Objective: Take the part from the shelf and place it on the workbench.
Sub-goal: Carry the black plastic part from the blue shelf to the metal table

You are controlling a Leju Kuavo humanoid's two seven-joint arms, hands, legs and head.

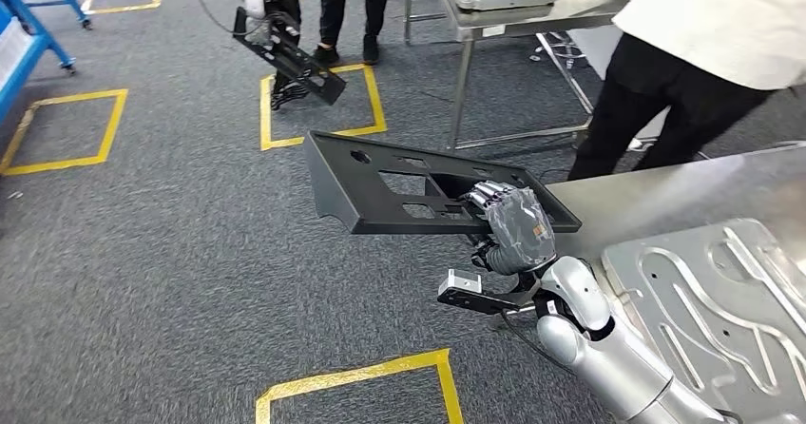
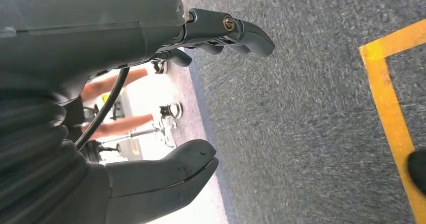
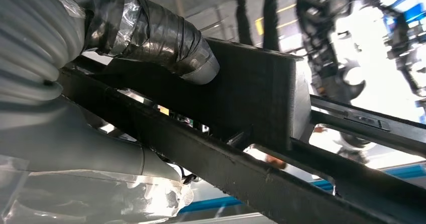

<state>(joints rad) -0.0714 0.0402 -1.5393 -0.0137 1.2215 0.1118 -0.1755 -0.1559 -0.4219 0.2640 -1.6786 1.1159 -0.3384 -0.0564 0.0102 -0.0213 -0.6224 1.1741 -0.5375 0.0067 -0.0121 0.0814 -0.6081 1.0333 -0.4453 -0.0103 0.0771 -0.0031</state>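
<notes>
part: a flat black panel [image 1: 418, 188] with several cutouts, held up in the air over the grey carpet [image 1: 171, 253], tilted, its near-right end just beside the workbench edge; not resting on anything.
part close up: in the right wrist view the panel [image 3: 261, 98] shows as dark bars and a broad plate, with the taped thumb lying across one face.
right hand: the right hand [image 1: 513, 224], wrapped in grey tape and clear film, grips the panel at its near-right edge, fingers [image 1: 487, 196] curled over the top face, thumb below.
right hand close up: right hand [image 3: 100, 83] clamped on the panel from both sides.
left hand: the left hand [image 2: 150, 98] holds nothing, fingers [image 2: 246, 33] and thumb apart, above the carpet.
workbench: a steel-topped bench [image 1: 665, 196] at the robot's right, carrying a stamped silver sheet-metal piece [image 1: 722, 300].
floor: yellow tape squares [image 1: 323, 101] mark the carpet.
people: a person in a white top and black trousers [image 1: 684, 72] stands beside the workbench; another pair of legs [image 1: 347, 10] stands farther off.
beyond: another robot hand holds a second black panel [image 1: 290, 58]; a metal table [image 1: 504, 6] carries a grey part.
</notes>
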